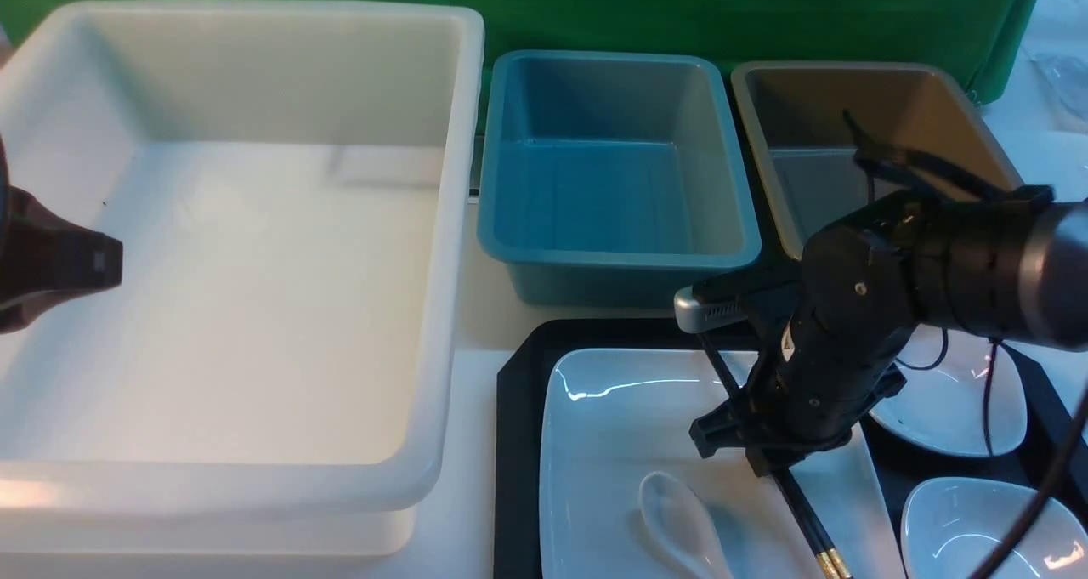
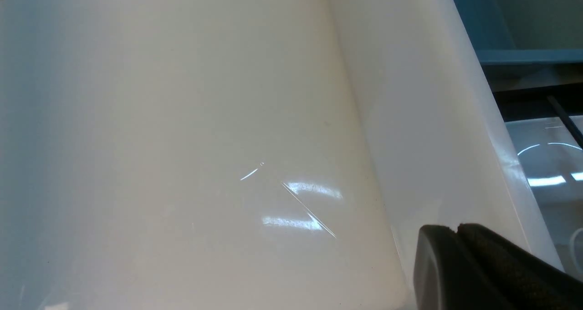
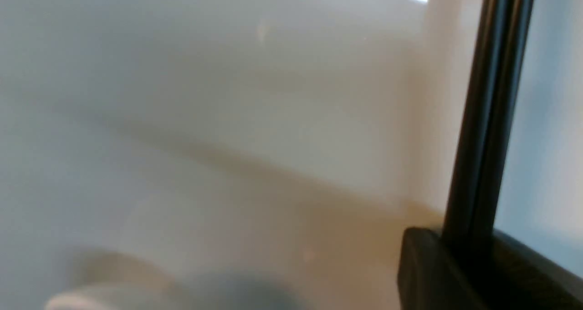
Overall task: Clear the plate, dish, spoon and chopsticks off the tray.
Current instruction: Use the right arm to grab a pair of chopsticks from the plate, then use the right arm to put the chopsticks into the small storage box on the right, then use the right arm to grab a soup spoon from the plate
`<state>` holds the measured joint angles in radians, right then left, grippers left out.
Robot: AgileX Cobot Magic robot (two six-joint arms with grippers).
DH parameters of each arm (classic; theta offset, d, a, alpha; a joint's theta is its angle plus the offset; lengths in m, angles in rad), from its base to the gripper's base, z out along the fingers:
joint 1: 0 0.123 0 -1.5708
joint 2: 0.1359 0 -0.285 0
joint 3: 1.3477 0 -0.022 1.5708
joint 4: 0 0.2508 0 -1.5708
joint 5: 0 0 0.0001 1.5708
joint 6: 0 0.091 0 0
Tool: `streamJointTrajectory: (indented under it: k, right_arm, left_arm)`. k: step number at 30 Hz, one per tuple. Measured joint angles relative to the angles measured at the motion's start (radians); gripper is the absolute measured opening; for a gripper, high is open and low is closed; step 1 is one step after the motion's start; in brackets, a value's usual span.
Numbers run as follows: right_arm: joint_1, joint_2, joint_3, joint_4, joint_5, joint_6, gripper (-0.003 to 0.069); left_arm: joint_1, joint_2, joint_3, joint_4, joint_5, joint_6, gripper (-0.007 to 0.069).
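Note:
The black tray (image 1: 514, 443) sits at the front right. The large white plate (image 1: 612, 426) lies on it, with the white spoon (image 1: 680, 519) resting on the plate's near part. The black chopsticks (image 1: 812, 524) slant across the plate's right side, gold ends nearest me. My right gripper (image 1: 765, 456) is shut on the chopsticks about mid-length; in the right wrist view they (image 3: 487, 119) run out from between the closed jaws (image 3: 464, 241) over the plate (image 3: 227, 119). My left gripper (image 1: 110, 264) hangs over the white bin, shut and empty (image 2: 457, 228).
A large white bin (image 1: 255, 247) fills the left side. A blue bin (image 1: 612, 179) and a brown bin (image 1: 816, 128) stand behind the tray. Two small white dishes (image 1: 952, 409) (image 1: 977, 528) sit on the tray's right part, under the right arm.

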<state>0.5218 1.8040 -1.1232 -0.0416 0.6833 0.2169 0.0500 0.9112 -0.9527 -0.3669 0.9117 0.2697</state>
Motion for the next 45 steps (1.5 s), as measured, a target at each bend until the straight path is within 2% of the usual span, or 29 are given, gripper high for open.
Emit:
streamJointTrajectory:
  k: [3, 6, 10, 13, 14, 17, 21, 23, 28, 32, 37, 38, 39, 40, 41, 45]
  right_arm:
    - [0.002, -0.076, 0.000, 0.049, 0.034, -0.052, 0.0142]
    - [0.018, -0.183, 0.000, 0.142, 0.090, -0.155, 0.0142]
    - [0.016, -0.262, -0.014, 0.166, 0.113, -0.193, 0.0142]
    - [-0.048, -0.300, -0.081, 0.164, 0.089, -0.235, 0.0142]
    - [-0.104, -0.299, -0.141, 0.163, 0.056, -0.249, 0.0142]
    - [-0.249, -0.233, -0.295, 0.153, -0.017, -0.263, 0.0142]
    - [-0.349, -0.118, -0.458, 0.146, -0.059, -0.285, 0.0142]
    - [-0.411, 0.018, -0.628, 0.146, -0.077, -0.291, 0.0142]
    - [-0.443, 0.203, -0.785, 0.145, -0.151, -0.292, 0.0142]
    - [-0.444, 0.314, -0.822, 0.145, -0.216, -0.295, 0.0142]
    - [-0.442, 0.367, -0.825, 0.147, -0.197, -0.295, 0.0196]
    - [-0.442, 0.372, -0.825, 0.147, -0.167, -0.295, 0.0244]
    - [-0.442, 0.372, -0.825, 0.147, -0.162, -0.295, 0.0250]
    - [-0.442, 0.372, -0.826, 0.147, -0.121, -0.295, 0.0299]
    - [-0.442, 0.372, -0.828, 0.147, -0.097, -0.295, 0.0318]
    - [-0.442, 0.357, -0.827, 0.147, 0.026, -0.292, 0.0344]
  left_arm:
    - [0.000, 0.000, 0.000, 0.000, -0.006, 0.000, 0.0017]
    - [0.000, 0.000, 0.000, -0.010, -0.018, 0.000, 0.0017]
    - [0.000, 0.000, 0.000, -0.013, -0.021, 0.000, 0.0017]
    - [0.000, 0.000, 0.000, -0.019, -0.021, 0.000, 0.0017]
    - [0.000, 0.000, 0.000, -0.019, -0.021, 0.000, 0.0017]
    - [0.000, 0.000, 0.000, -0.019, -0.021, 0.000, 0.0017]
    - [0.000, 0.000, 0.000, -0.021, -0.021, 0.000, 0.0017]
    - [0.000, 0.000, 0.000, -0.022, -0.021, 0.000, 0.0017]
    - [0.000, 0.000, 0.000, -0.022, -0.019, 0.000, 0.0017]
    - [0.000, 0.000, 0.000, -0.019, -0.005, 0.000, 0.0017]
    - [0.000, 0.000, 0.000, -0.015, 0.000, 0.000, 0.0017]
    - [0.000, 0.000, 0.000, -0.012, 0.000, 0.000, 0.0017]
    - [0.000, 0.000, 0.000, -0.012, 0.000, 0.000, 0.0017]
    - [0.000, 0.000, 0.000, -0.011, -0.001, 0.000, 0.0017]
    - [0.000, 0.000, 0.000, -0.011, -0.001, 0.000, 0.0017]
    - [0.000, 0.000, 0.000, -0.011, -0.013, 0.000, 0.0017]
